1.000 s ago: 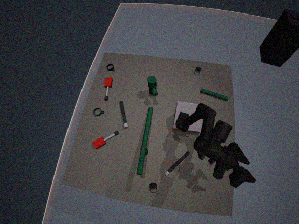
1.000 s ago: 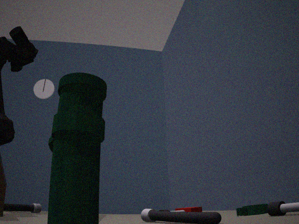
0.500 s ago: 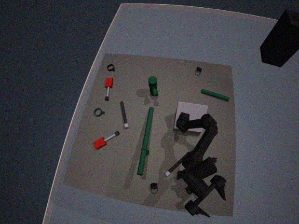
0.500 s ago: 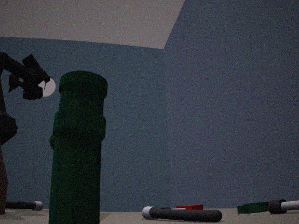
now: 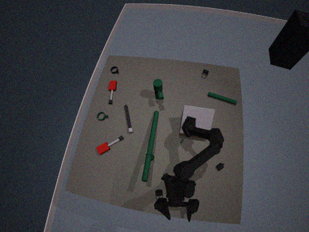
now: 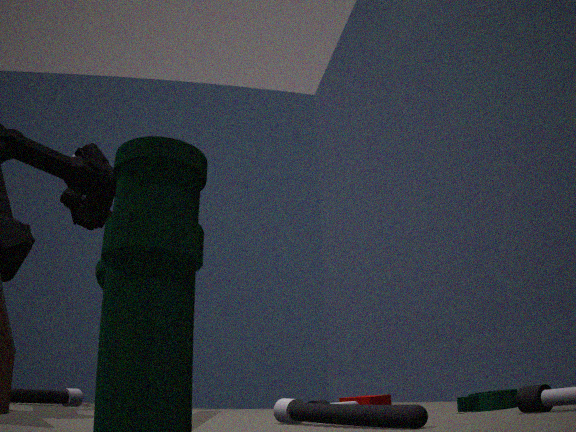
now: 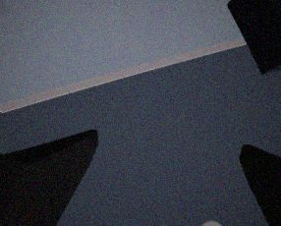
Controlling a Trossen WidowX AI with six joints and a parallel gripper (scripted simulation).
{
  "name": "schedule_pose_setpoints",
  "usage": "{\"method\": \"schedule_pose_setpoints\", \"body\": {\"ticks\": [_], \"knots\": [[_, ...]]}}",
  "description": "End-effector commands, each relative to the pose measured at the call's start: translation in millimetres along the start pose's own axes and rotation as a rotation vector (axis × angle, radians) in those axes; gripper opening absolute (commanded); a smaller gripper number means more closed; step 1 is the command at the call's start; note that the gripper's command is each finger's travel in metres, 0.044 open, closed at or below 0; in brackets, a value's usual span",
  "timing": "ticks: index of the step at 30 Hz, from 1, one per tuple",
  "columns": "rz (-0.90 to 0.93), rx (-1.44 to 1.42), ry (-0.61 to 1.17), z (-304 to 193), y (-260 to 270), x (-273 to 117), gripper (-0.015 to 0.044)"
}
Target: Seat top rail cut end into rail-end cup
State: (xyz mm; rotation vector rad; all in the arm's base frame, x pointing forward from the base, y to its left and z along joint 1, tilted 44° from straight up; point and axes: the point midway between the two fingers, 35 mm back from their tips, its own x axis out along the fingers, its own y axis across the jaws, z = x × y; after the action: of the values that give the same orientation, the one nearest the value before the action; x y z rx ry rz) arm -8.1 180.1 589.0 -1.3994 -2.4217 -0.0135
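The green big post (image 5: 157, 82) (image 6: 145, 350) stands upright at the middle back. Its brace band (image 6: 152, 255) sits below the post cap (image 6: 160, 162), with the rail-end cup (image 5: 160, 95) on the side toward the rail. The long green rail (image 5: 152, 138) passes through the loop cap (image 5: 152, 157). In the top view its far end shows apart from the cup, with a gap between them. My gripper (image 5: 179, 220) (image 7: 167, 143) is open and empty, near the mat's front edge, right of the rail's near end and away from it.
A white slab (image 5: 201, 115) lies under the arm's base. Left of the rail lie a dark rod (image 5: 128, 118), two red-headed brushes (image 5: 103, 148) (image 5: 112, 85), a green ring (image 5: 97, 116) and a black ring (image 5: 111, 70). A short green rod (image 5: 222, 98) lies right. A black box (image 5: 287, 43) is at the upper right.
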Motion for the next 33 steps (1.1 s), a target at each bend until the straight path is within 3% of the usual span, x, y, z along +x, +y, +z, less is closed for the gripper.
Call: {"method": "schedule_pose_setpoints", "body": {"ticks": [1,8,17,25,33], "knots": [[0.095,0.125,0.02,4,33,-5,0.044],[0.395,0.57,0.105,28,142,-45,0.044],[0.759,1.184,0.403,81,251,-154,0.044],[0.975,1.718,0.849,146,291,-273,0.044],[1.0,2.227,1.475,225,274,-380,0.044]]}}
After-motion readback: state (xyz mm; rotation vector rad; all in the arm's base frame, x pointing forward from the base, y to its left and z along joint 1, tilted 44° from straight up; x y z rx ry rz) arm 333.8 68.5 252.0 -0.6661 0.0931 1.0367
